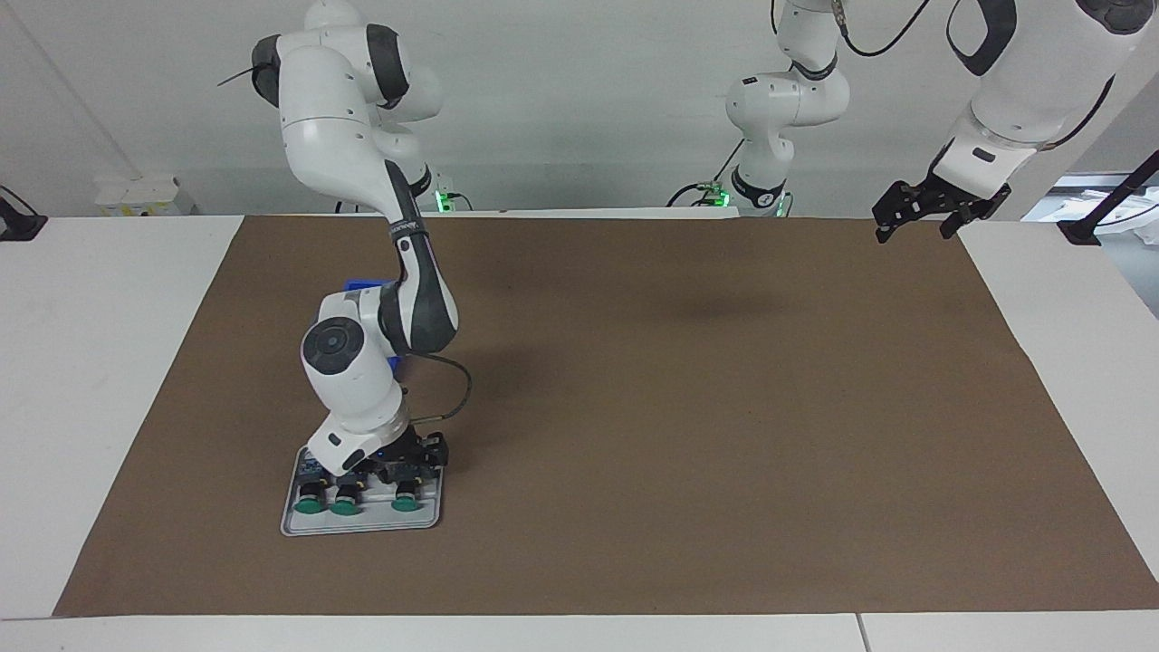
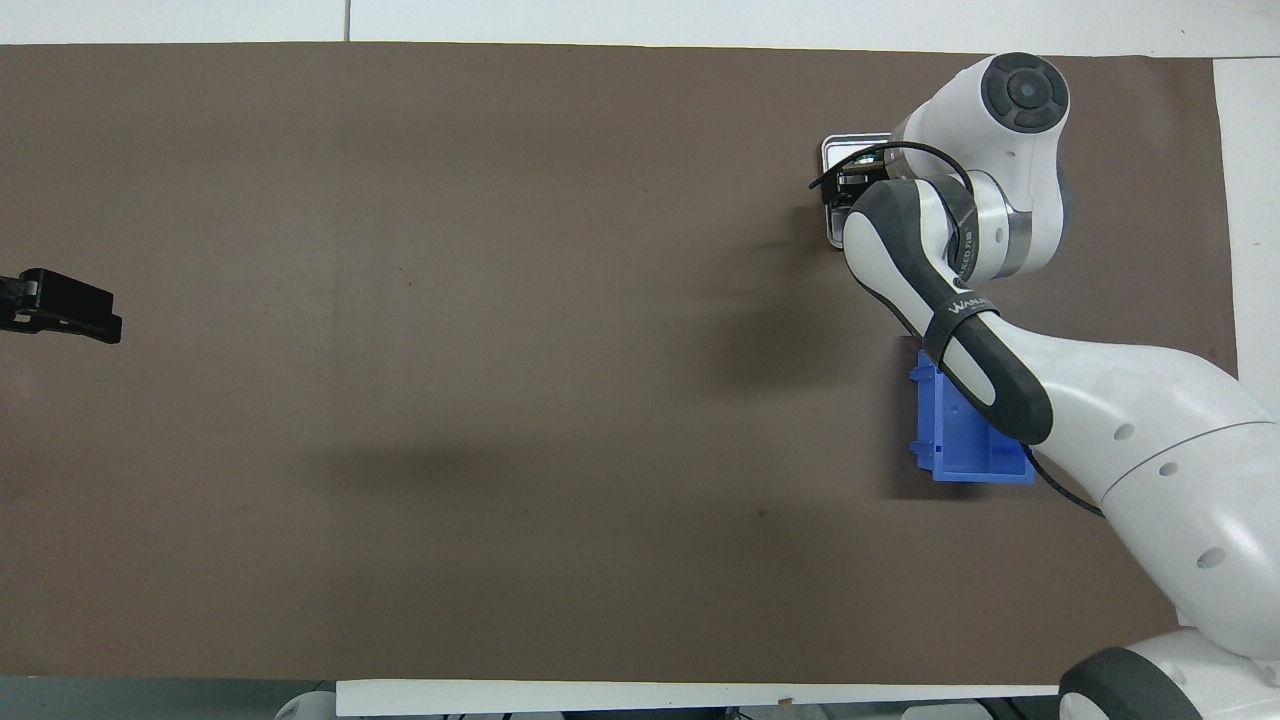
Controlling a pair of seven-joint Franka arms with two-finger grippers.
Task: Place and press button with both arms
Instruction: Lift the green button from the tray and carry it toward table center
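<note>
Three buttons with green caps lie in a row on a grey tray toward the right arm's end of the table. My right arm reaches down to the tray. Its right gripper is low, right at the black body of the button at the row's end toward the left arm. I cannot see whether it grips that button. The other two buttons lie beside it. In the overhead view the arm hides the buttons and only the tray's corner shows. My left gripper waits open, raised over the mat's edge.
A blue plastic bin stands nearer to the robots than the tray, partly under the right arm. A brown mat covers the table. My two white arms with green-lit bases stand at the robots' end.
</note>
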